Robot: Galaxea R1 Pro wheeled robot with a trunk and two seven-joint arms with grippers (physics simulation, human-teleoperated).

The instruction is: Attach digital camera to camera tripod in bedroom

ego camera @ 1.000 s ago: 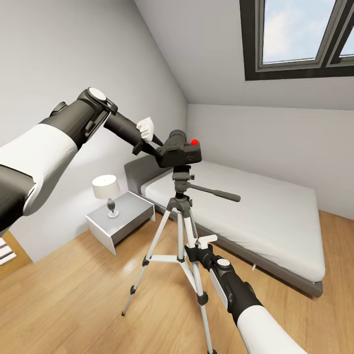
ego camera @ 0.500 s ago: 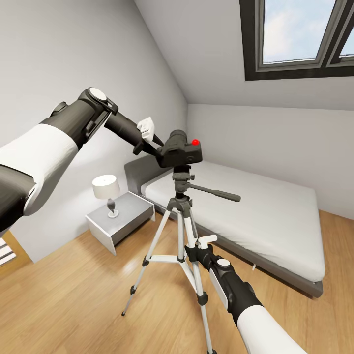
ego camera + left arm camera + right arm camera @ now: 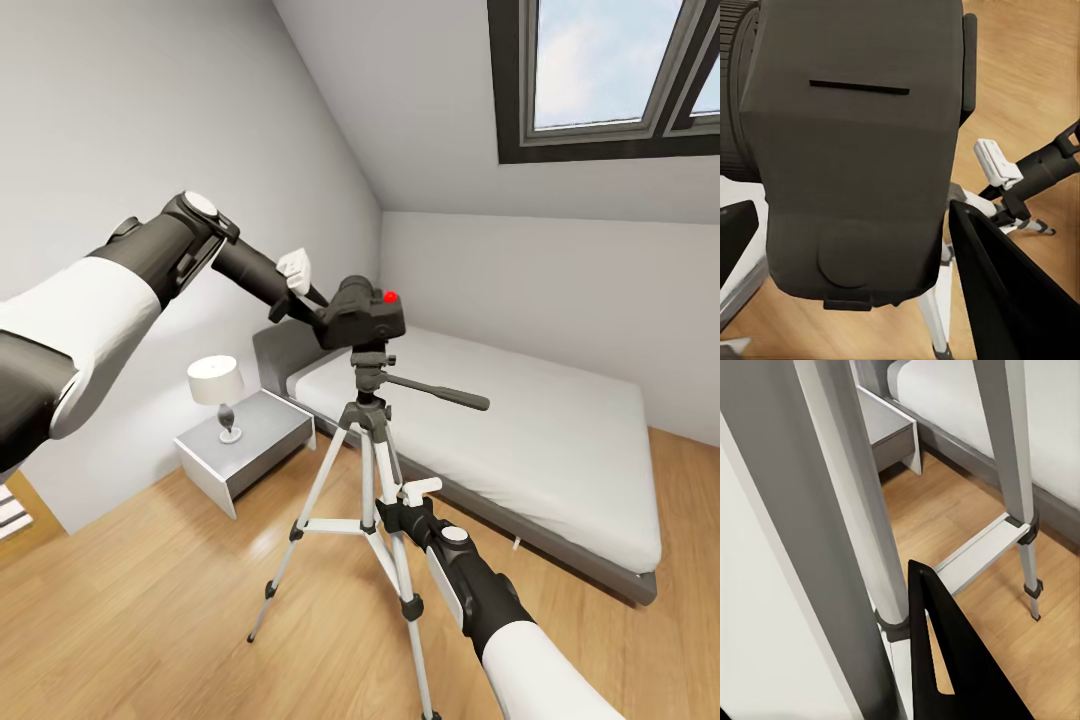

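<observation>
Nearest, the right gripper (image 3: 392,508) reaches in low and is clamped on one leg of the single camera tripod (image 3: 372,455), whose three silver-white legs stand on the wood floor (image 3: 180,610). In the right wrist view a dark finger (image 3: 945,660) lies against that leg (image 3: 862,532).

Higher up, the one digital camera (image 3: 364,315), red button on top, sits right above the tripod's dark head; whether it touches I cannot tell. The left gripper (image 3: 318,318) pinches its left end; the left wrist view shows the body (image 3: 855,142) lodged between the fingers.

Beyond stand one bed (image 3: 530,420), against the far wall, and one nightstand (image 3: 245,445) carrying one lamp (image 3: 216,384) near its back edge.
</observation>
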